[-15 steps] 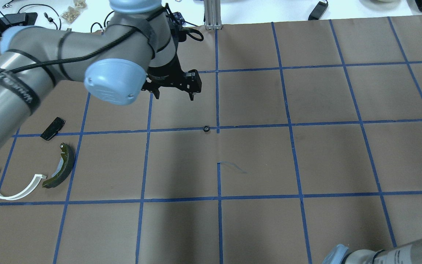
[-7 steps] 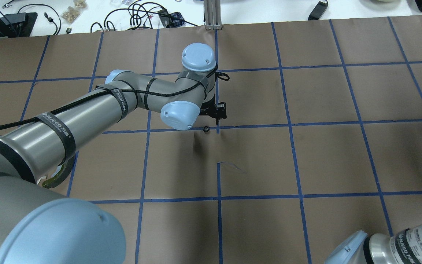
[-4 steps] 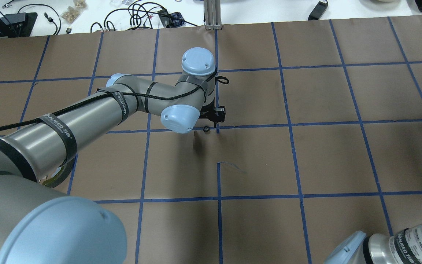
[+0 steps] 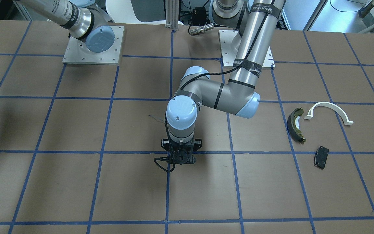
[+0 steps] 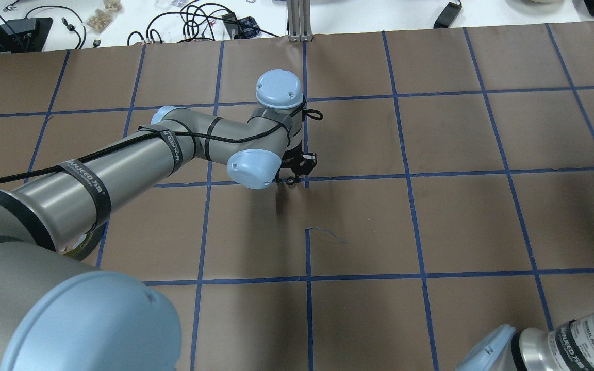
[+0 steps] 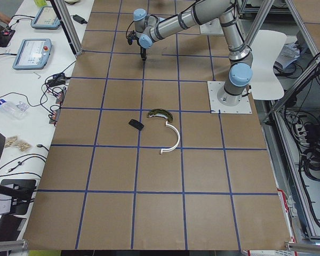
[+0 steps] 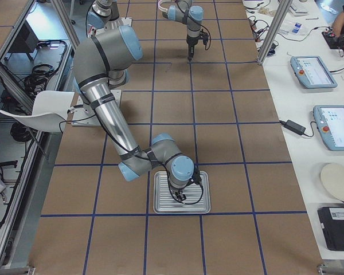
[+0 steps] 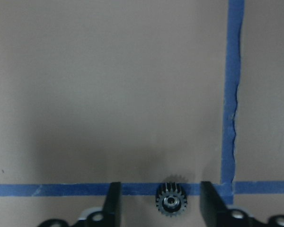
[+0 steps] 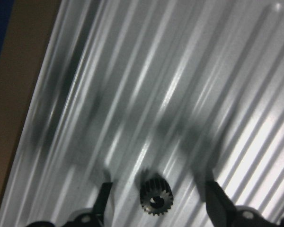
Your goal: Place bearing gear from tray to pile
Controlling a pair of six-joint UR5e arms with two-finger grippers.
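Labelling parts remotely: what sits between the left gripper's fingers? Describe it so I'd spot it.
On the brown table, find the central blue tape crossing under the left gripper. The gear lies on the tape beside it, between open fingers: tiny, black, toothed, silver-hubbed; the pile holds only larger parts.

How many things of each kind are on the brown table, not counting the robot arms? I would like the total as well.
Black gear: 2, the second gear in the tray
Tray: 1
Brake shoe: 1
White arc: 1
Black plate: 1
Total: 6
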